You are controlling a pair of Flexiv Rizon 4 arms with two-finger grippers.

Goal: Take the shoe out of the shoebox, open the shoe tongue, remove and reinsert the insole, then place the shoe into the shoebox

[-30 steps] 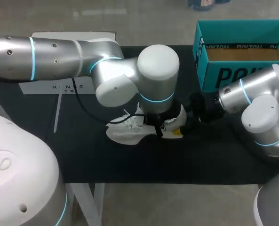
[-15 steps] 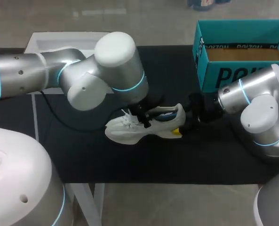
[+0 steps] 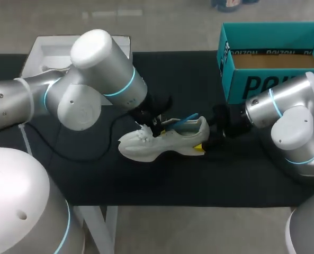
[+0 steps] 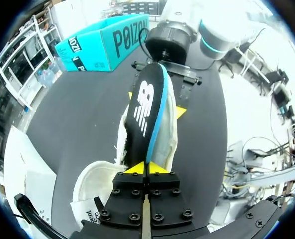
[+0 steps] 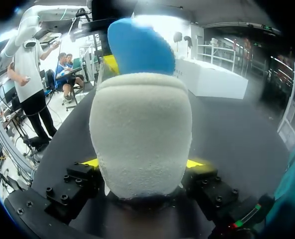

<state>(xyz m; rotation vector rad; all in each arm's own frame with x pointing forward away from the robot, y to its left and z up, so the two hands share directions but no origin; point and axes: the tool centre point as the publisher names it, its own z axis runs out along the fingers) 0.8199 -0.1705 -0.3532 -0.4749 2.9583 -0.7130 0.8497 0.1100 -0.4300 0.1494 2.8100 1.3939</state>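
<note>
A white shoe (image 3: 162, 144) stands upright on its sole on the black table mat (image 3: 146, 180), toe to the left. My right gripper (image 3: 205, 142) is shut on its heel (image 5: 142, 134), one yellow fingertip (image 5: 90, 162) on each side. My left gripper (image 4: 144, 168) is shut on the middle of the insole (image 4: 146, 110), which is black on top with a blue edge. The insole (image 3: 183, 120) sticks partly out of the shoe's opening, and its blue heel end (image 5: 140, 47) rises above the heel collar. The teal shoebox (image 3: 273, 79) stands open at the back right.
A white box lid (image 3: 45, 50) lies at the back left, partly behind my left arm (image 3: 93, 84). A black cable (image 3: 66, 153) trails over the mat under that arm. My right forearm is just in front of the shoebox.
My left arm has swung back to the left, away from above the shoe, drawing the insole's heel end up and out. The right gripper and the shoe have stayed in place.
</note>
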